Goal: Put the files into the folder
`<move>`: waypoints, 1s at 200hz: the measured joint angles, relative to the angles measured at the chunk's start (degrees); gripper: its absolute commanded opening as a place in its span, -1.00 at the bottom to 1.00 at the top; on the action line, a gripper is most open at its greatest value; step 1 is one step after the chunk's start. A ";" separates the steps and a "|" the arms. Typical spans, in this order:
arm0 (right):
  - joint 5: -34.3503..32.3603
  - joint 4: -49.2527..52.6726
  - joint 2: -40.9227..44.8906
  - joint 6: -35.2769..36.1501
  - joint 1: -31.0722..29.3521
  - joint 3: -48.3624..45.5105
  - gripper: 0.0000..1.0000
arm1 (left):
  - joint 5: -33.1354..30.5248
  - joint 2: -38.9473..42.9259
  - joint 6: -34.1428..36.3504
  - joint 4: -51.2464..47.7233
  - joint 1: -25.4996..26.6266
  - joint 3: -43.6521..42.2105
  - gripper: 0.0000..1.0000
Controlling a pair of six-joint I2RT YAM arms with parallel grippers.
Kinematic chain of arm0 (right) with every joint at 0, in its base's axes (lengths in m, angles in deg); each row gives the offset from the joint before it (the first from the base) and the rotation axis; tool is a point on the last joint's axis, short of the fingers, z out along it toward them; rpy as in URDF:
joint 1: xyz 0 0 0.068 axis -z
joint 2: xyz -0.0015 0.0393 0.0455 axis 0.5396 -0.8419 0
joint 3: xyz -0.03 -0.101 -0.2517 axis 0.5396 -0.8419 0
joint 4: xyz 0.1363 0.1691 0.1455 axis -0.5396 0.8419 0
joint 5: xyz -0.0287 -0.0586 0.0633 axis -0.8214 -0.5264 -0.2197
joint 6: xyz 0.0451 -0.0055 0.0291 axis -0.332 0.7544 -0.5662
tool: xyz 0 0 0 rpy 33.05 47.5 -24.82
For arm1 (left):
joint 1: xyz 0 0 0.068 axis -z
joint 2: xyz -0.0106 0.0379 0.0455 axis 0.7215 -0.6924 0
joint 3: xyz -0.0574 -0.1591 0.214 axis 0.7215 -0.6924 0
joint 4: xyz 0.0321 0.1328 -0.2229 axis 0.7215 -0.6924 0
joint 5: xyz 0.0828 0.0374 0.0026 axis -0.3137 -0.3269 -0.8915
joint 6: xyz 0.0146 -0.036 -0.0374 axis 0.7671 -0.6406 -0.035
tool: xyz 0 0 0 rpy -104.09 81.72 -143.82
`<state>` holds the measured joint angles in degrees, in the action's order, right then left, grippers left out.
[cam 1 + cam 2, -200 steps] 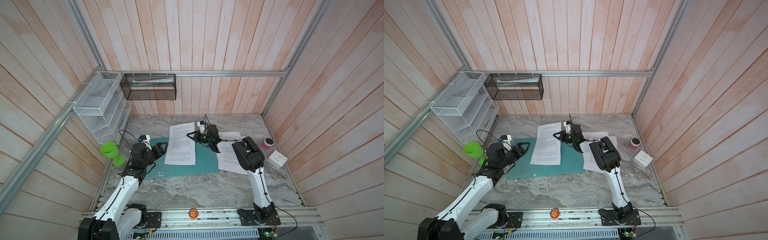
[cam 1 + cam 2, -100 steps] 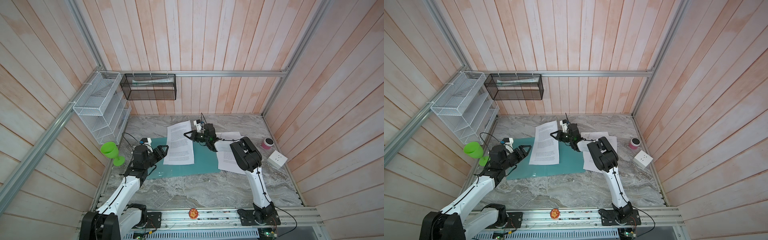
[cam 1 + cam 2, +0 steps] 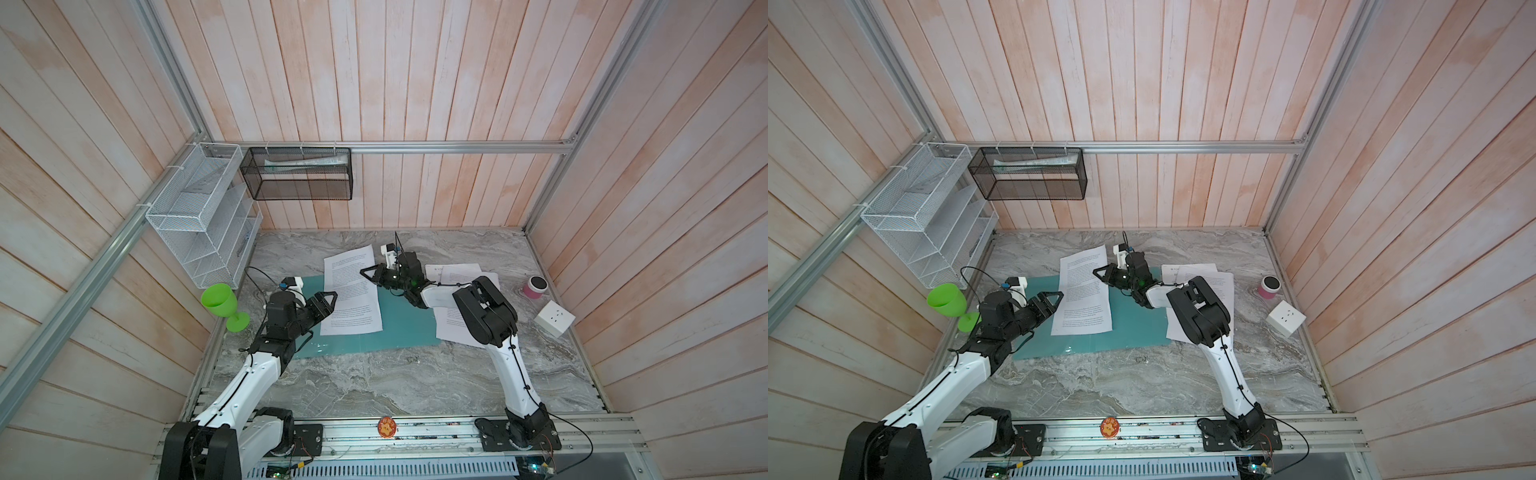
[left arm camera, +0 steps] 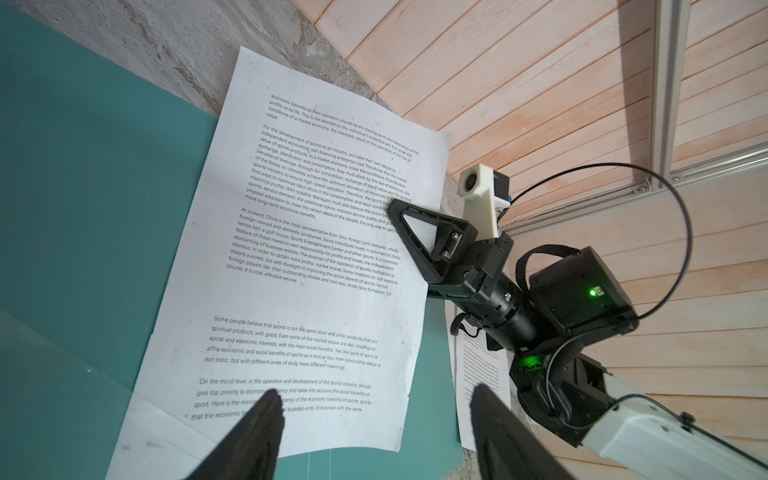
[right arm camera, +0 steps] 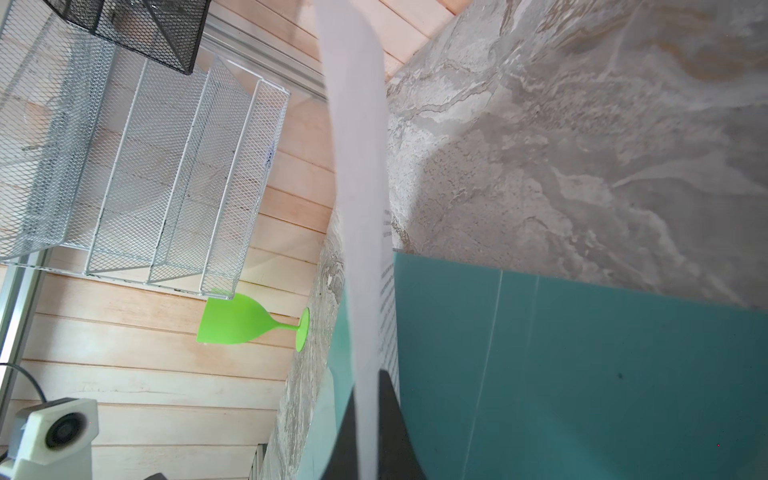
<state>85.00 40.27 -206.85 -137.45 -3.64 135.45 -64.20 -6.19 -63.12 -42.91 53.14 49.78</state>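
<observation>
Legibly, file (image 4: 299,266): "Sino-foreign joint ventures"

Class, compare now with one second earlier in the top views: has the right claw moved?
Yes. The right claw, shut on a printed sheet, has moved left over the folder, toward the green goblet, which stayed put.

I count one folder (image 3: 399,328), one sheet (image 3: 351,299) on it, at least two more sheets (image 3: 453,272) piled beside. One goblet (image 3: 218,295), one jar (image 3: 535,286), one cube (image 3: 555,319). One rack (image 3: 199,216), one basket (image 3: 301,174).
</observation>
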 measured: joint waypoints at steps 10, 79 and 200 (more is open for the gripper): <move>-0.44 -0.11 -0.22 -0.39 -0.11 0.17 -1.00 | -0.02 0.00 -0.02 0.04 0.00 -0.17 0.46; -2.54 0.28 -2.49 -2.73 -0.59 3.58 -1.00 | -0.24 0.00 -0.42 0.46 0.00 -1.01 0.46; -4.50 2.32 -5.55 -4.15 -1.01 9.70 -1.00 | -0.70 -0.07 -0.61 0.50 0.00 -1.01 0.46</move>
<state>80.50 42.58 -212.40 -141.60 -4.64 145.16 -64.90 -6.25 -63.73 -42.41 53.14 48.77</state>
